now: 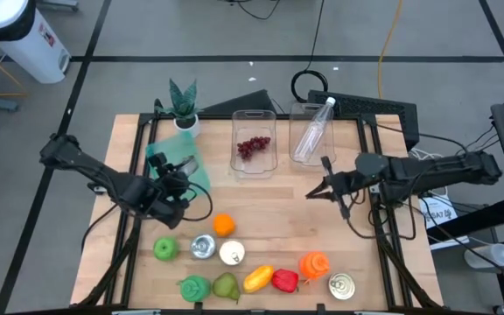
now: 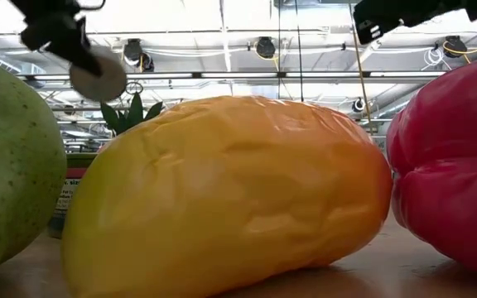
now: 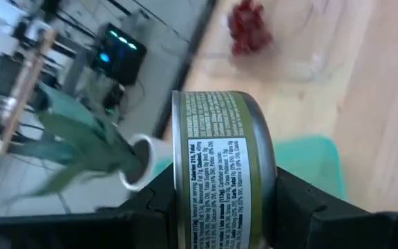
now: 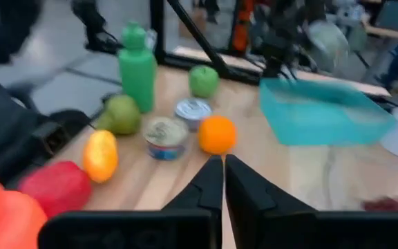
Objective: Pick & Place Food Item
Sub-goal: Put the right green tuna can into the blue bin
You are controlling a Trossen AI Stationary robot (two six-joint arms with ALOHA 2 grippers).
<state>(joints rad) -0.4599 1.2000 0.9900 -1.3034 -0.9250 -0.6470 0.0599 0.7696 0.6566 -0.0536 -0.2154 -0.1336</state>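
Olive-labelled can [image 3: 223, 166] clamped in our left tool [image 1: 175, 179], teal tray [image 1: 198, 171] just right; right tool [image 1: 315, 194] shut, empty.

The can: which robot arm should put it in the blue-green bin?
Probably the left. The left gripper already clamps the can right by the teal bin. The right gripper is shut, empty and farther away.
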